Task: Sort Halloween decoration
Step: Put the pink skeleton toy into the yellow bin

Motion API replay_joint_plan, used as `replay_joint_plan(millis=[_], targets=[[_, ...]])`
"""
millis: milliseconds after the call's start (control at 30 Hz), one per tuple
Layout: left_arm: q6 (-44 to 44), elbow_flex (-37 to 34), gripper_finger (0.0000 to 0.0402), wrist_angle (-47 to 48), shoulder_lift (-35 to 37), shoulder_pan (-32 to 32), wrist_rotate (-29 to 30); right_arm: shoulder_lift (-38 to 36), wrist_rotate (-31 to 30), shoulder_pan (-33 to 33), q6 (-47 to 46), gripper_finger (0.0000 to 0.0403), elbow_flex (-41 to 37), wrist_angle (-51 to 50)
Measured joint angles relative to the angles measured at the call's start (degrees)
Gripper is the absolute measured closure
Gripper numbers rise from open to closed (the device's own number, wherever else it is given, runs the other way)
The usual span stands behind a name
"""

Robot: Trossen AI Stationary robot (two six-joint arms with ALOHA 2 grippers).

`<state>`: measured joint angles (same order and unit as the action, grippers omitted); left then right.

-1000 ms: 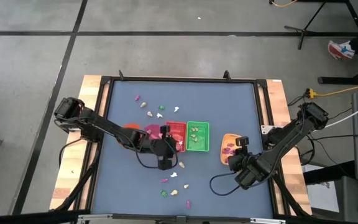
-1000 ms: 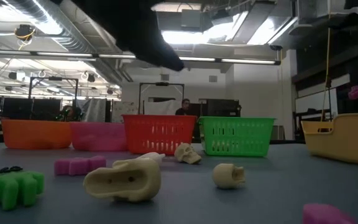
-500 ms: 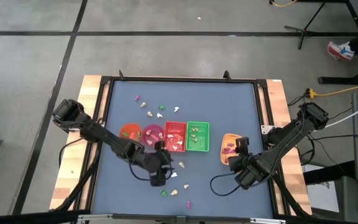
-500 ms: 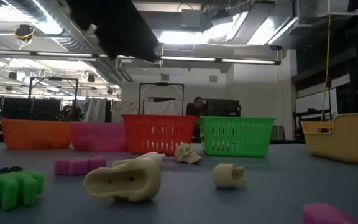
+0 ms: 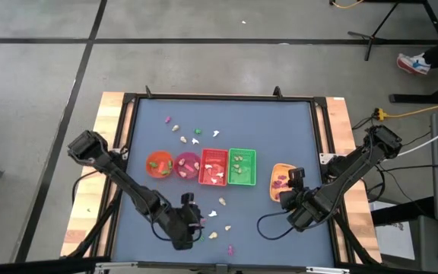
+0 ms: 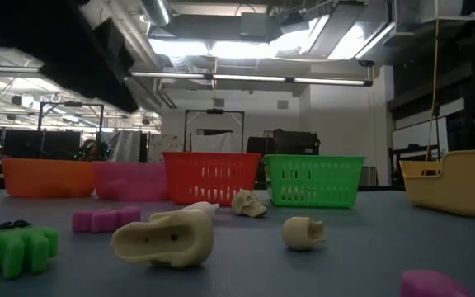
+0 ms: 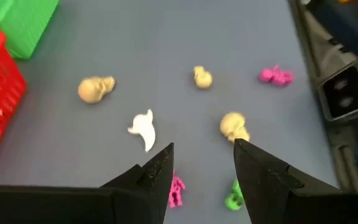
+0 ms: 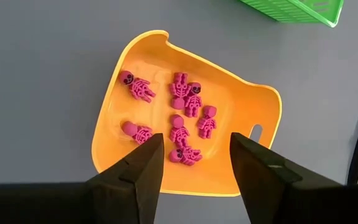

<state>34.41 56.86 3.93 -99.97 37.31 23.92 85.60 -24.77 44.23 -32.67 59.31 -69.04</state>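
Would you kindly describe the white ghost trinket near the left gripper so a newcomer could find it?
Start at the red basket, then look toward the table's near edge. The white ghost lies flat before the left gripper, the only white piece among cream skulls.

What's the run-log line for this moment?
left gripper: open, over loose trinkets | right gripper: open, empty, above yellow tray of pink skeletons

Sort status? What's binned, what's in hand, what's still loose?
Done: seven pink skeletons lie in the yellow tray; the red basket and green basket also hold pieces.

In hand: nothing. The right gripper hangs open over that tray; the left gripper is open above the front cluster.

Left: that cluster plus the scattered pieces behind the baskets.
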Motion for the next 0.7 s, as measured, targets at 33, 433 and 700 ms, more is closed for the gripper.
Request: replay_joint_plan(millis=[33, 433, 700], targets=[[0.19, 0.00, 0.0250, -0.07, -0.80, 0.41, 0.91, 0.00, 0.00, 0.00, 0.00, 0.0219, 0.00, 0.00], [3.07, 0.00, 0.0250, -1.11, -7.79, 0.82, 4.06, 0.00, 0.00, 0.00, 0.00, 0.0219, 0.00, 0.11], [4.56, 0.11, 0.0250, -1.56, -11.18, 0.89, 3.59, 0.00, 0.00, 0.00, 0.02, 0.0219, 0.00, 0.13]])
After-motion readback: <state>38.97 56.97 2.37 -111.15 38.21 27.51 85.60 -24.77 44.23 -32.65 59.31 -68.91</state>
